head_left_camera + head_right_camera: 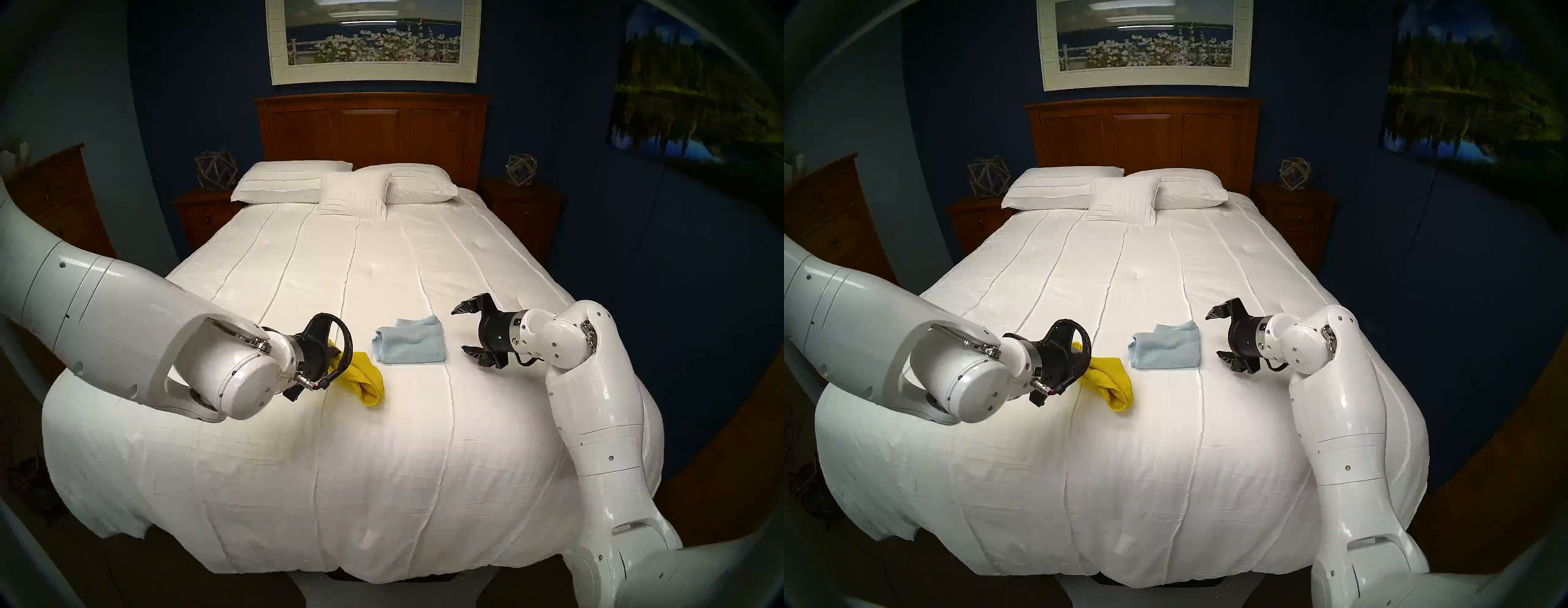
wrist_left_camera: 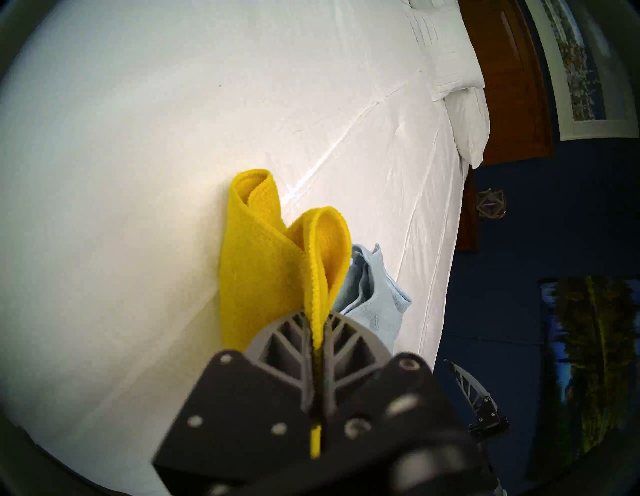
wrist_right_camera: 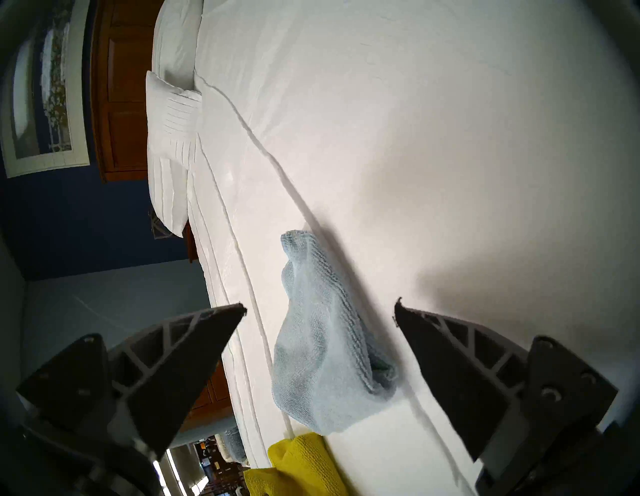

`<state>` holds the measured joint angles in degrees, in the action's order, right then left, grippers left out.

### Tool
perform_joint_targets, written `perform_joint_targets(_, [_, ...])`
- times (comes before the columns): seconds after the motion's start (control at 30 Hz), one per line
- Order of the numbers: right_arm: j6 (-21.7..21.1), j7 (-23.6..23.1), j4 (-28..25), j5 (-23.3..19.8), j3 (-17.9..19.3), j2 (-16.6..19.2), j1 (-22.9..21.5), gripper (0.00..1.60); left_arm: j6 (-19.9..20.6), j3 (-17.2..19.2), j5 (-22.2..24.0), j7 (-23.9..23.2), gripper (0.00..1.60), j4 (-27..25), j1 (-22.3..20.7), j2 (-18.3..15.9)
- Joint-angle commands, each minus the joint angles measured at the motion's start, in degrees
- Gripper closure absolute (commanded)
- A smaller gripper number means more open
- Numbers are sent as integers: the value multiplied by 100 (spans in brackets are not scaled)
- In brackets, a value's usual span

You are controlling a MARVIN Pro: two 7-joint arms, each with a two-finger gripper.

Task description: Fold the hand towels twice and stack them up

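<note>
The yellow hand towel lies bunched on the white bedspread, left of centre. My left gripper is shut on one edge of the yellow hand towel, which loops up into two folds. From the head, my left gripper is partly hidden behind its wrist. The pale blue hand towel lies folded just to the right, flat on the bed. Right of it my right gripper hovers open and empty, facing the blue hand towel. The two towels lie apart.
Three white pillows lean at the wooden headboard, far from the towels. Nightstands flank the bed and a dresser stands at the left. The bedspread falls away at the near edge.
</note>
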<state>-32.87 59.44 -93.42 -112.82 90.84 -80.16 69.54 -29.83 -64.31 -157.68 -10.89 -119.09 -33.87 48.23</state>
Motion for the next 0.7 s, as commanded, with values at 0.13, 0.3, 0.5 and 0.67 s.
perform_joint_targets(0.13, [-11,-63,-172,-92,93,-23,36,0,325,544,-58,366,160,1066,-220,561])
perform_joint_targets(0.3, [-21,-42,-195,-143,196,14,69,0,454,862,-46,585,160,1513,-214,875])
perform_joint_targets(0.5, [0,-37,-116,-162,424,122,18,0,585,1192,-47,785,160,2060,-54,1317])
perform_joint_targets(0.67, [-35,-13,-58,-193,552,208,13,0,720,1419,-38,923,160,2580,136,1663])
